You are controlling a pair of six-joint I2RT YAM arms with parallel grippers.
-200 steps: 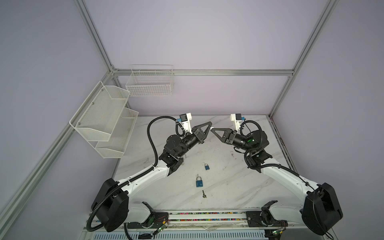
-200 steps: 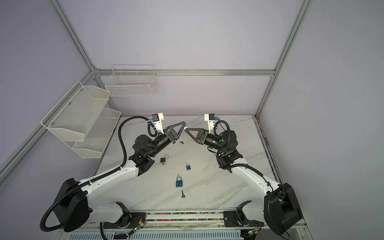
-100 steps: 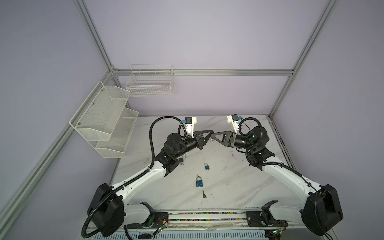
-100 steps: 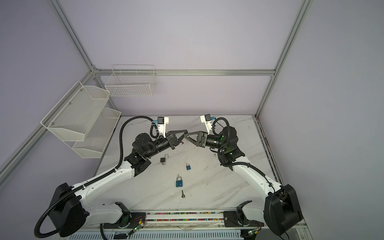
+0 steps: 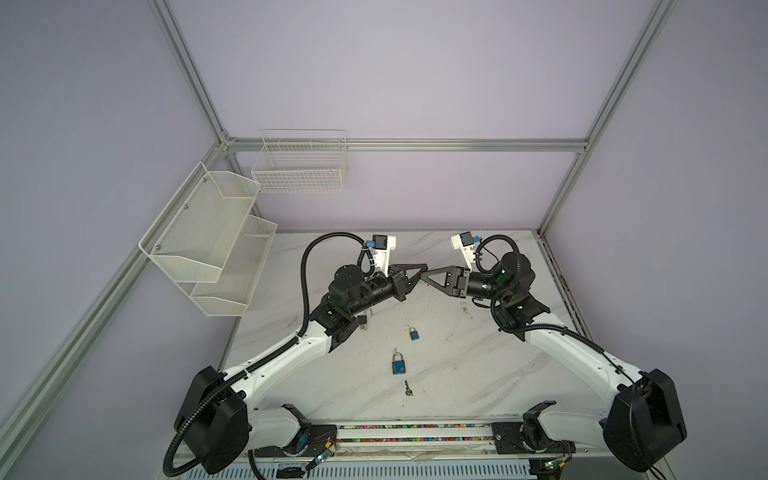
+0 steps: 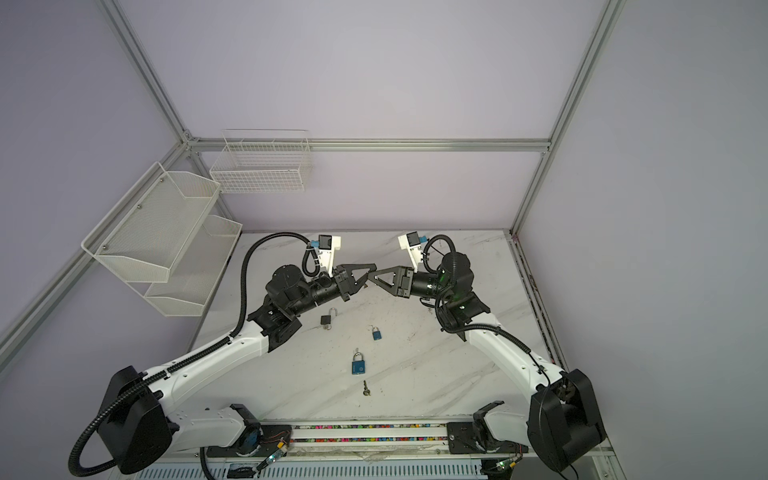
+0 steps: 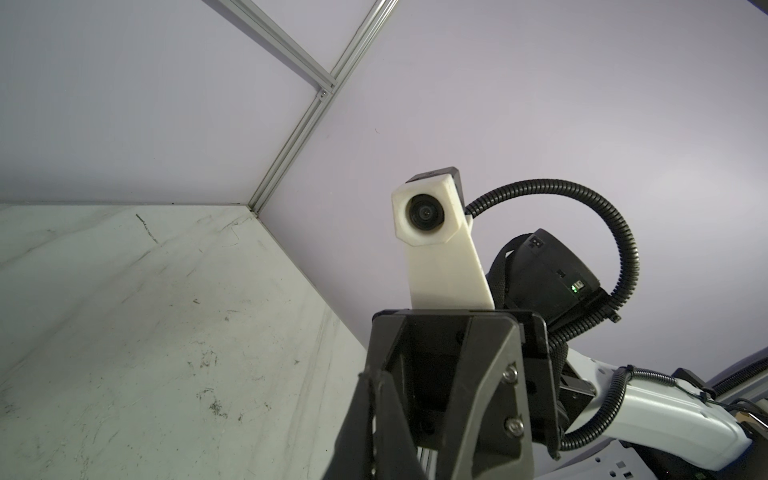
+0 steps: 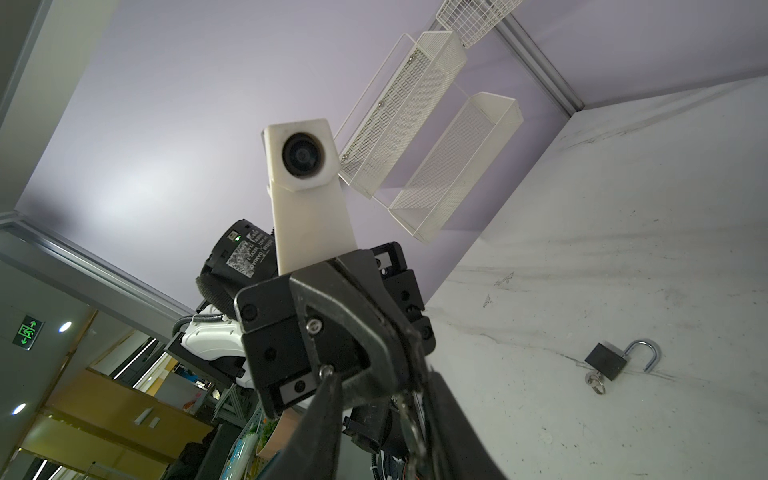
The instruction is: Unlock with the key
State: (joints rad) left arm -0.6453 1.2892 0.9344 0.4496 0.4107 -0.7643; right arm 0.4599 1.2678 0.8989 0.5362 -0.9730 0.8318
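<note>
Both grippers hang above the back middle of the table (image 5: 457, 374), tip to tip. My left gripper (image 5: 420, 272) (image 6: 366, 282) is shut on a small silver key (image 8: 411, 419), whose toothed blade sticks out from its tips. My right gripper (image 5: 427, 275) (image 8: 380, 386) is open, its two fingers either side of that blade, which lies close to one finger. In the left wrist view the left fingertips (image 7: 370, 378) press together. A black padlock (image 6: 327, 319) (image 8: 606, 360) lies open on the table, a key ring at its base.
A small blue padlock (image 5: 413, 333) and a larger blue padlock (image 5: 397, 363) lie shut at the table's middle. A loose key (image 5: 408, 388) lies just in front of them. White mesh shelves (image 5: 208, 241) and a wire basket (image 5: 299, 166) hang on the walls at back left.
The two grippers, a small gap apart a second ago, have come together and dropped lower, so the right fingers now straddle the left tips. The right jaws have widened.
</note>
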